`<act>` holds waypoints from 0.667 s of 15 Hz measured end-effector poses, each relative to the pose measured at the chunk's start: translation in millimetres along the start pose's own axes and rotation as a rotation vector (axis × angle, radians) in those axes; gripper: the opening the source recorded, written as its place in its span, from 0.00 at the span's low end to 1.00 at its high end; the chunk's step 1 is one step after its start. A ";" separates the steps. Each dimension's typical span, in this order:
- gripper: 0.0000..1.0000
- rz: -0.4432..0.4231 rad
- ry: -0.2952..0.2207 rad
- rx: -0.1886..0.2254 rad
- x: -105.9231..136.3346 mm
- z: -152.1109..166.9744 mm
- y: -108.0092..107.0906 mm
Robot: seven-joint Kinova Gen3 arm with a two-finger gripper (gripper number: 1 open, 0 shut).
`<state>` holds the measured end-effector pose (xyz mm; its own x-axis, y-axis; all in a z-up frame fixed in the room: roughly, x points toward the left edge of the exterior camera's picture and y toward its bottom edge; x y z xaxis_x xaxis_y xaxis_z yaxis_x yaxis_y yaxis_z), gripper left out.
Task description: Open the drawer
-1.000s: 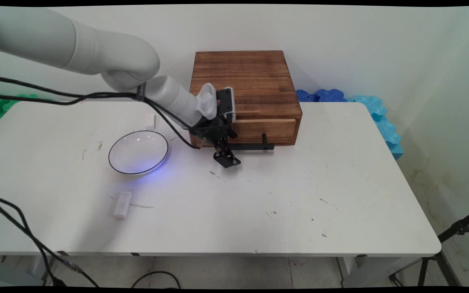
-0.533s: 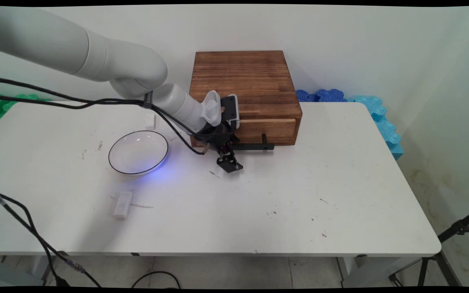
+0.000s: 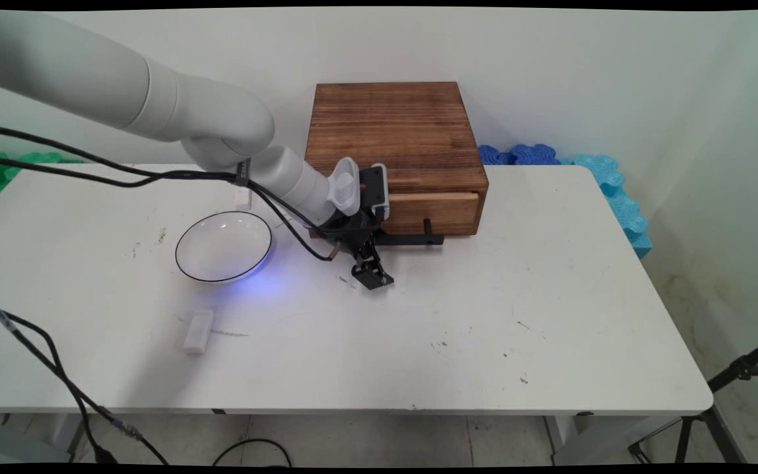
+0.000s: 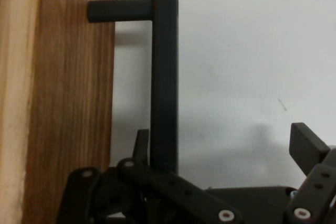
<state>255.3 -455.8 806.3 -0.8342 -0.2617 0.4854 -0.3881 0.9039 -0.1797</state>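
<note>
Claw (image 3: 372,276) beside matte black bar handle (image 4: 164,77)

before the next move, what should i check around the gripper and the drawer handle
1. gripper open: ok.
2. Black handle between its fingers: ok, though much nearer one finger than the other.
3. Finger contact with the handle: cannot tell.
4. Drawer flush in the wooden box: ok, looks shut.
5. Bowl apart from the gripper: ok.
</note>
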 end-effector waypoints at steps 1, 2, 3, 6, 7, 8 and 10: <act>1.00 0.001 0.001 -0.002 -0.1 -0.2 2.1; 1.00 0.003 0.001 -0.005 -0.2 -0.6 5.0; 1.00 0.004 0.002 -0.007 -0.5 -1.2 7.3; 1.00 0.007 0.003 -0.015 -1.4 -3.8 15.8; 1.00 0.008 0.003 -0.018 -1.9 -5.0 19.1; 1.00 0.009 0.004 -0.021 -2.2 -6.2 22.0; 1.00 0.011 0.006 -0.026 -3.0 -8.8 28.3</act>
<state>250.3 -426.5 807.3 -0.8361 -0.2492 0.4887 -0.3680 0.9155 -0.1628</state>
